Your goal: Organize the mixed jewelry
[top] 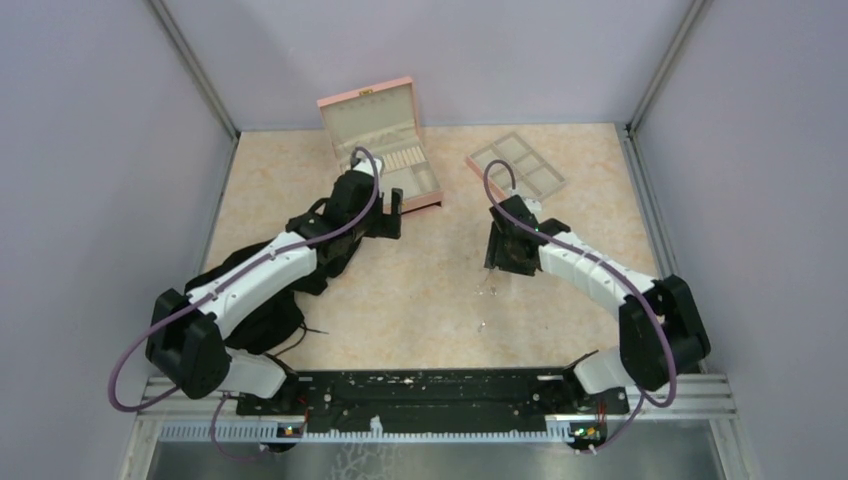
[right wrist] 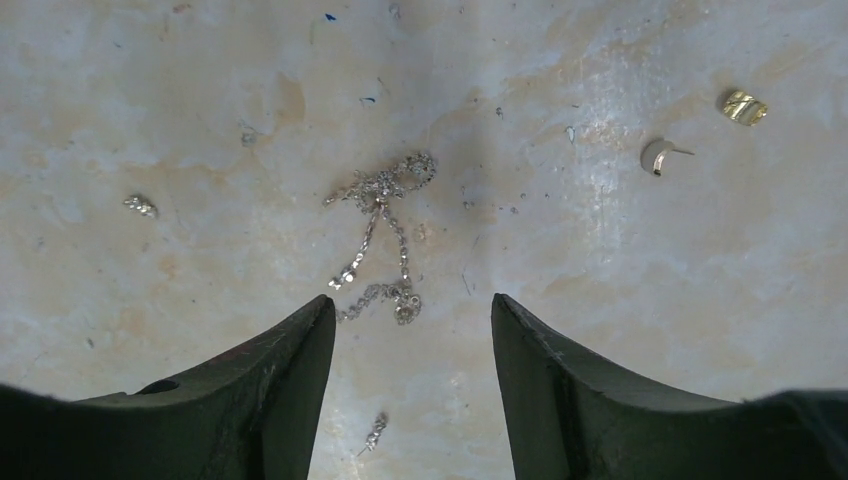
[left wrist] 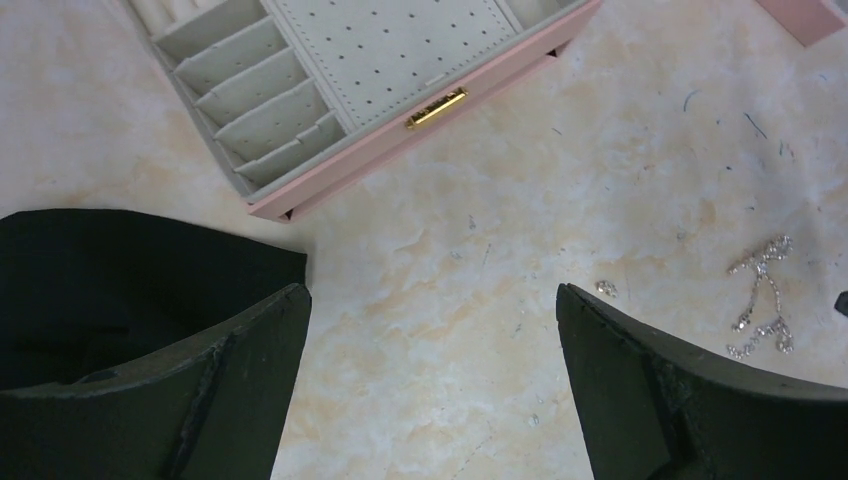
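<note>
The right gripper (right wrist: 411, 300) hangs over the tabletop (right wrist: 620, 300) with its jaws partly spread and empty. The mixed jewelry (right wrist: 385, 230) lies scattered just beyond its tips, a glittery silver chain nearest. The left gripper (left wrist: 431, 290) gapes wide, holding nothing, near the pink box (left wrist: 330, 172).

Box (top: 380, 150) stood at the far side of the table (top: 420, 300), left of centre. Tray (top: 515, 165) lay to its right, apart from it. Jewelry (top: 488, 287) lay scattered on the table before the tray: chain piece (right wrist: 380, 235) in the middle, stud (right wrist: 140, 205) on its box side, two pieces opposite (hooked piece (right wrist: 660, 155) nearer the chain, folded piece (right wrist: 743, 106) beyond).
</note>
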Robot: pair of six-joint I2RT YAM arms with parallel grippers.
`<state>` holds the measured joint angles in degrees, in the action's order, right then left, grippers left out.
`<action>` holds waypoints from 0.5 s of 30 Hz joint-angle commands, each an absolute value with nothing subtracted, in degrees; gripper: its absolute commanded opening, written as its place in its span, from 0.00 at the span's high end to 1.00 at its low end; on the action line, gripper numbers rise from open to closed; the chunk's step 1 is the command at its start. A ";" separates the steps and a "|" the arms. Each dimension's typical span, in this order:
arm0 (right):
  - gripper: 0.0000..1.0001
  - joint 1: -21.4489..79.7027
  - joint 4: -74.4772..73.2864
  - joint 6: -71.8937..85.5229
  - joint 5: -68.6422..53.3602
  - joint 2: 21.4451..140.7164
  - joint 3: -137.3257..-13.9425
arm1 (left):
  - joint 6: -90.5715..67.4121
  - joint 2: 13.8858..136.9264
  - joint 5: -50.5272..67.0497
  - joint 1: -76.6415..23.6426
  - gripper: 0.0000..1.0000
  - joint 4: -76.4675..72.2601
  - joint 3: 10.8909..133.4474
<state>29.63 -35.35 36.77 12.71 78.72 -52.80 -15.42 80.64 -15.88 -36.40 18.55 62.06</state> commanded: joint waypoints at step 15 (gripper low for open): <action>0.49 30.06 -29.76 39.38 8.15 95.30 -59.34 | -25.49 76.91 -7.42 -16.35 0.01 20.22 61.46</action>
<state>29.63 -32.27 37.71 8.36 93.23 -55.68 -24.25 78.41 -8.69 -16.40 19.70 61.78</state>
